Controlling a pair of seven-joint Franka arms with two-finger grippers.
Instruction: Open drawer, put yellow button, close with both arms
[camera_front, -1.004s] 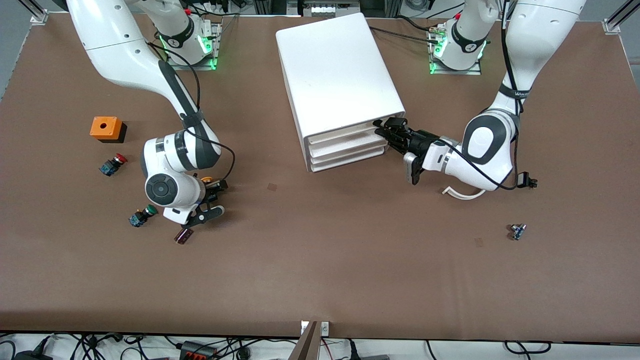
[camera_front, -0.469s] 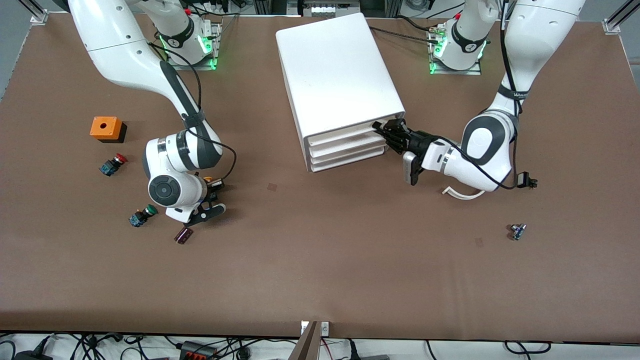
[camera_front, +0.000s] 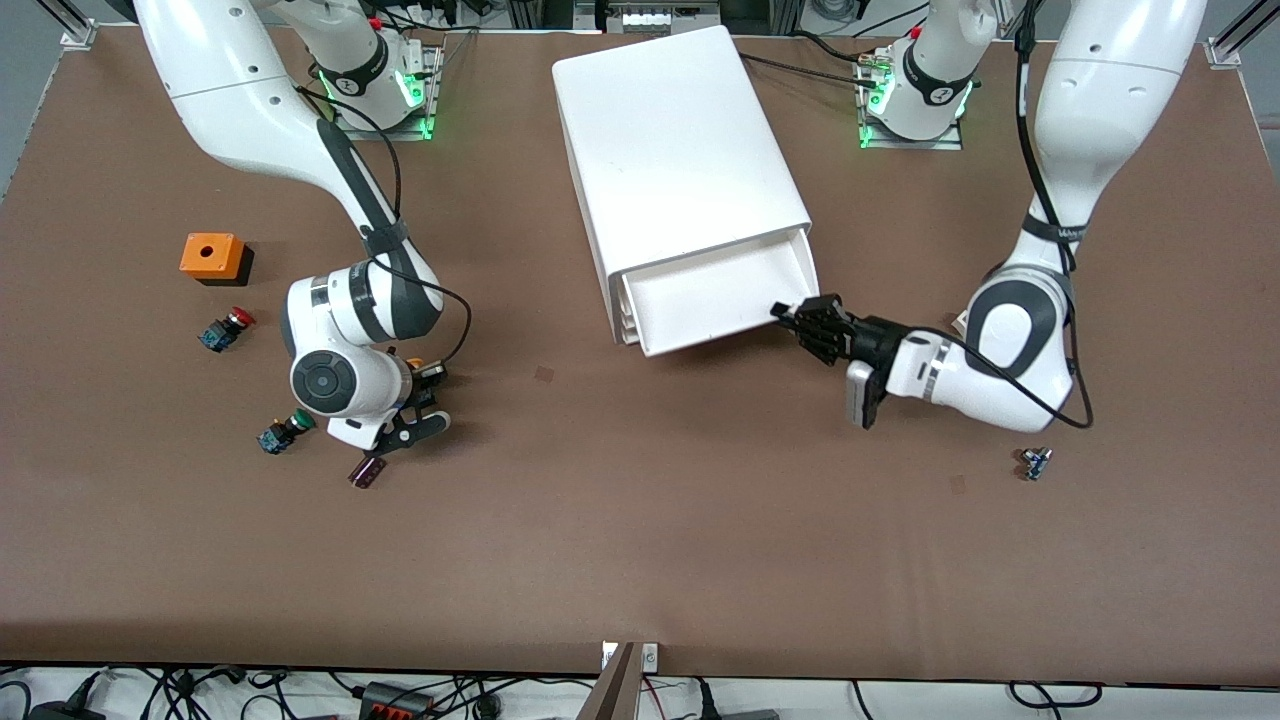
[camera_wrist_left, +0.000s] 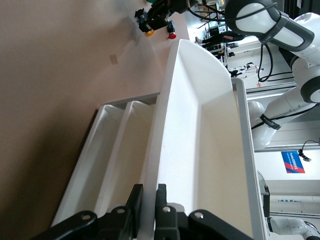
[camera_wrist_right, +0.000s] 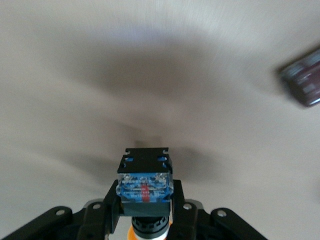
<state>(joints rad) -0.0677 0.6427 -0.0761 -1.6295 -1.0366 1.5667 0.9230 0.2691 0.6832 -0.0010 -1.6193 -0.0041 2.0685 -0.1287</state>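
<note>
The white cabinet (camera_front: 680, 150) stands mid-table. Its uppermost drawer (camera_front: 715, 295) is pulled out and shows an empty tray. My left gripper (camera_front: 803, 322) is shut on the drawer's front wall at the corner toward the left arm's end. In the left wrist view the black fingers (camera_wrist_left: 136, 200) pinch that wall (camera_wrist_left: 160, 150). My right gripper (camera_front: 424, 397) is low over the table toward the right arm's end and is shut on the yellow button (camera_front: 420, 364). The right wrist view shows the button's black and blue body (camera_wrist_right: 145, 186) between the fingers (camera_wrist_right: 113, 200).
Two lower drawers (camera_front: 626, 332) stay shut. An orange box (camera_front: 211, 256), a red-capped button (camera_front: 227, 328), a green-capped button (camera_front: 283, 432) and a small dark part (camera_front: 366, 470) lie near the right gripper. A small part (camera_front: 1035, 462) lies toward the left arm's end.
My left gripper has moved toward the front camera and pulled the uppermost drawer out. My right gripper has stayed almost still with the yellow button.
</note>
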